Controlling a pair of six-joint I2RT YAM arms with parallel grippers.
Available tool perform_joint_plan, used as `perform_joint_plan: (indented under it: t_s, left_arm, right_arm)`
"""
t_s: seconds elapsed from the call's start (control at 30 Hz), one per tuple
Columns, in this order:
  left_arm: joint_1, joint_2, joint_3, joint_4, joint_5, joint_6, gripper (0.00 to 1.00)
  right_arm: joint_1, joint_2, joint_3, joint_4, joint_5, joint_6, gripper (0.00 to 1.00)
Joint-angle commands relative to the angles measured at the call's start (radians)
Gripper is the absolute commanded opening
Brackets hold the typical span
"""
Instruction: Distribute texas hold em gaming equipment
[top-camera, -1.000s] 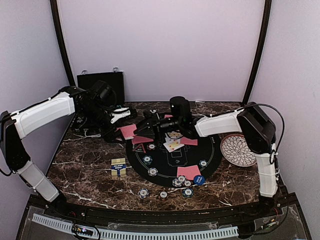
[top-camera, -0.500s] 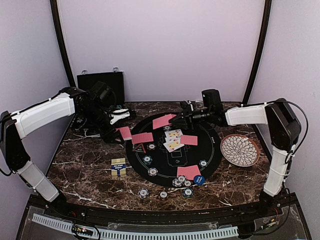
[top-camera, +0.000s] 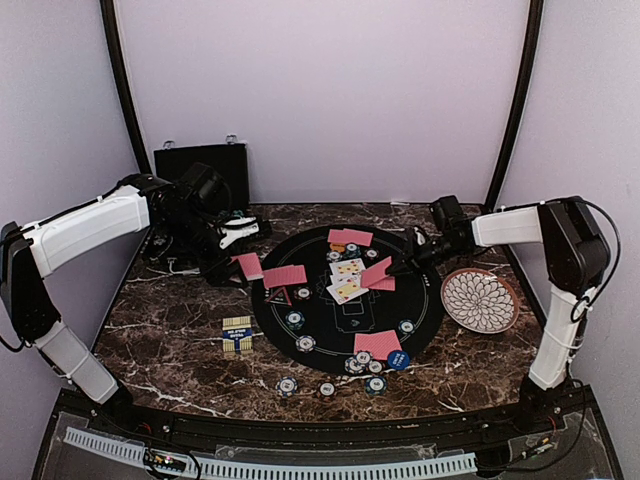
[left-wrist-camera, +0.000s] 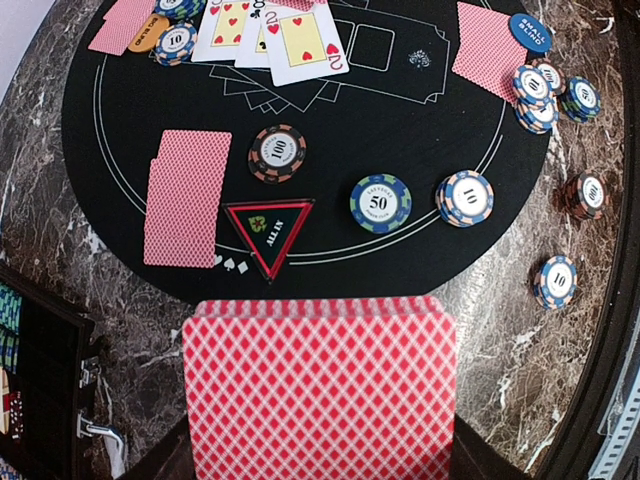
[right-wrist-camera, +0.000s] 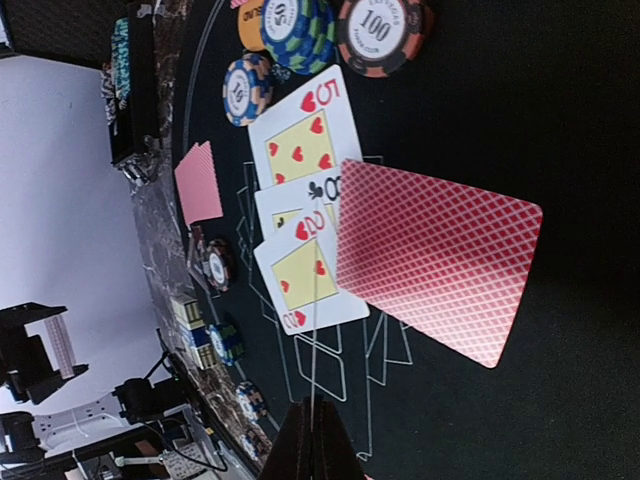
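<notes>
The right gripper (top-camera: 408, 260), pinching one red-backed card (top-camera: 377, 270), has swung away from the deck (left-wrist-camera: 320, 390) clamped in the left gripper (top-camera: 238, 266) and now hovers over the face-down card (right-wrist-camera: 440, 260) at the right of the black felt mat (top-camera: 325, 335), suggesting that seat's second card is about to drop.

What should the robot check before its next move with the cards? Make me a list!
1. Left gripper gripping the deck: ok, shut on it.
2. Right gripper holding a card: ok, shut on one, seen edge-on from its wrist.
3. Face-up cards readable: ok, three lie overlapped on the mat.
4. Drop spot free: cannot tell; a face-down card already lies right ahead, beside the face-up ones.
5. Plate out of the way: ok, it sits off the mat, beside the right arm.
</notes>
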Motion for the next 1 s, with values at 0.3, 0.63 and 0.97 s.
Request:
perform_joint_plan:
  t_s: [0.3, 0.63, 0.97]
  left_arm:
    - [0.007, -0.034, -0.002, -0.016, 0.013, 0.012, 0.00]
    - [0.008, -0.035, -0.013, -0.010, 0.007, 0.007, 0.00]
    - [0.060, -0.060, -0.085, 0.006, -0.008, 0.013, 0.00]
  right_arm:
    - [0.002, 0.056, 0.021, -0.089, 0.115, -0.104, 0.00]
    - [0.035, 0.040, -0.011, -0.137, 0.176, -0.125, 0.00]
    - [0.058, -0.040, 0.006, -0.198, 0.307, -0.126, 0.35]
